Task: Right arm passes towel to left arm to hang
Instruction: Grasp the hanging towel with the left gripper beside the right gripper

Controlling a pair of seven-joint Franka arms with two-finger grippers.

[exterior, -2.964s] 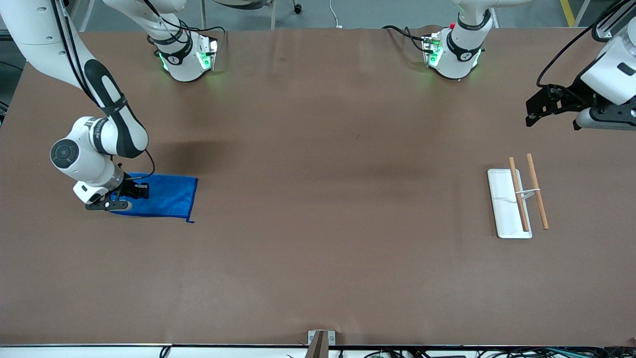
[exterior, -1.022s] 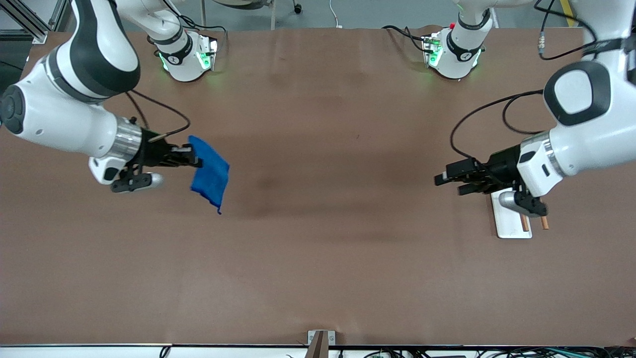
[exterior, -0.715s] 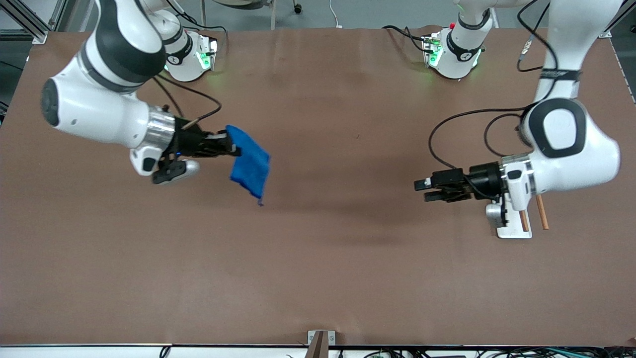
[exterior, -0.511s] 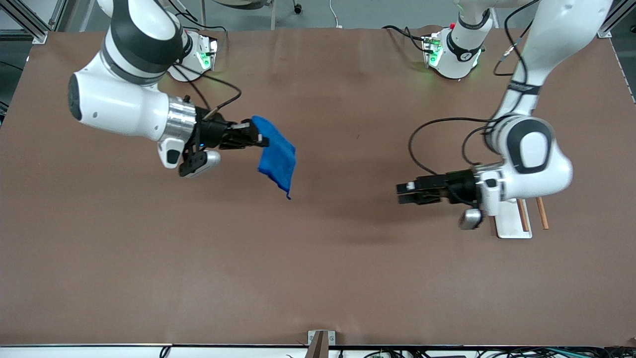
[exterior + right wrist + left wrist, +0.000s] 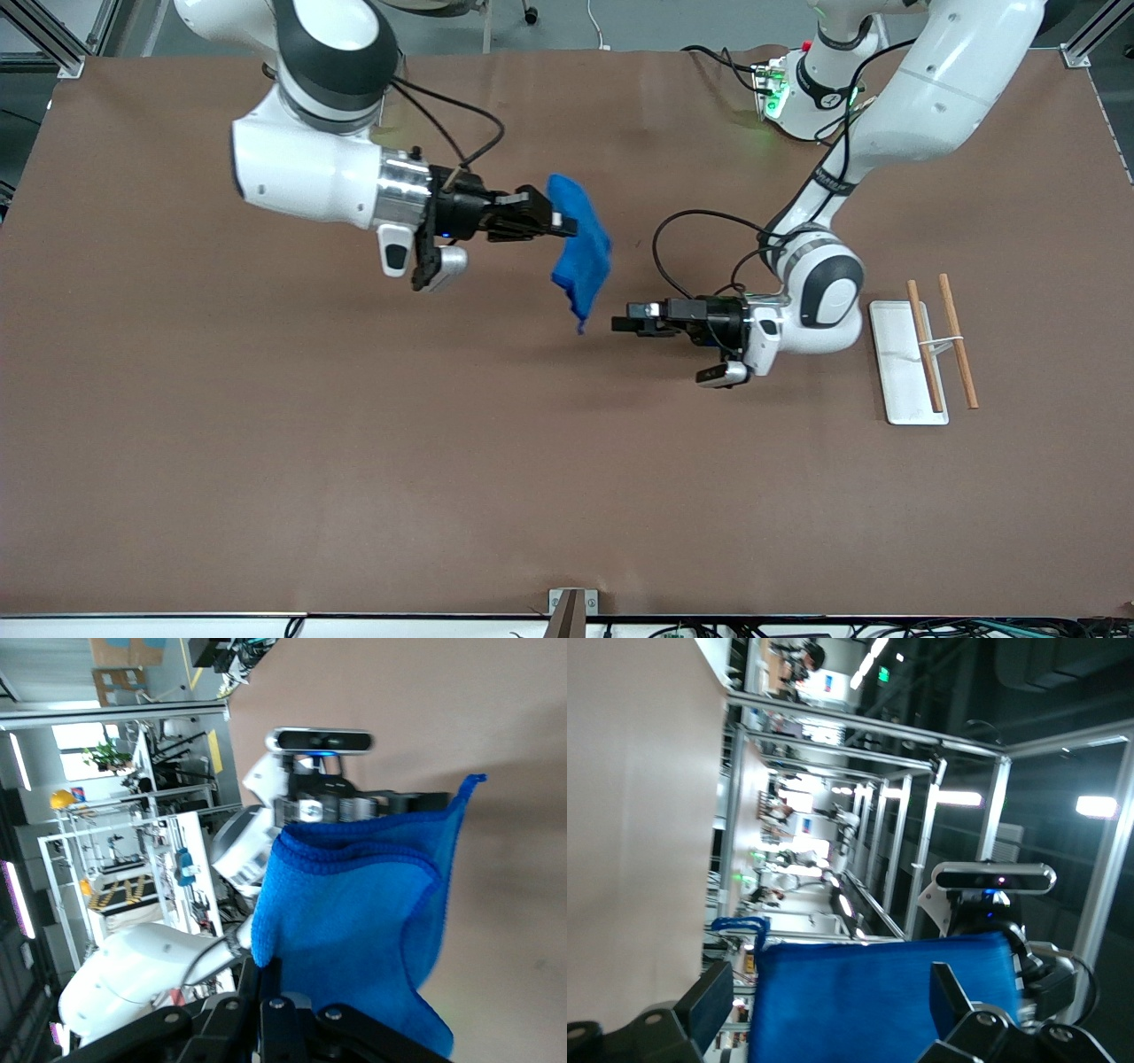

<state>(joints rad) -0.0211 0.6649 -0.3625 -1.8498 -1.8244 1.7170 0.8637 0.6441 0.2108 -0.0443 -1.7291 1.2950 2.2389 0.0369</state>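
My right gripper (image 5: 567, 226) is shut on the top edge of the bright blue towel (image 5: 580, 244) and holds it up over the middle of the table. The towel hangs down from the fingers, its corner loop lowest. In the right wrist view the towel (image 5: 354, 904) drapes from my closed gripper (image 5: 270, 970). My left gripper (image 5: 620, 323) is open and empty. It points at the towel's lower corner, a short gap away. In the left wrist view the towel (image 5: 877, 1001) fills the space ahead of the spread fingers (image 5: 713, 1001).
A white flat base (image 5: 895, 381) with two wooden rods (image 5: 926, 346) joined by a white crosspiece lies toward the left arm's end of the table. The brown table (image 5: 532, 461) is bare nearer the front camera.
The right arm lifted the towel off the table at its own end and carried it to the middle. The left arm swung in from its end, gripper open, close to the towel.
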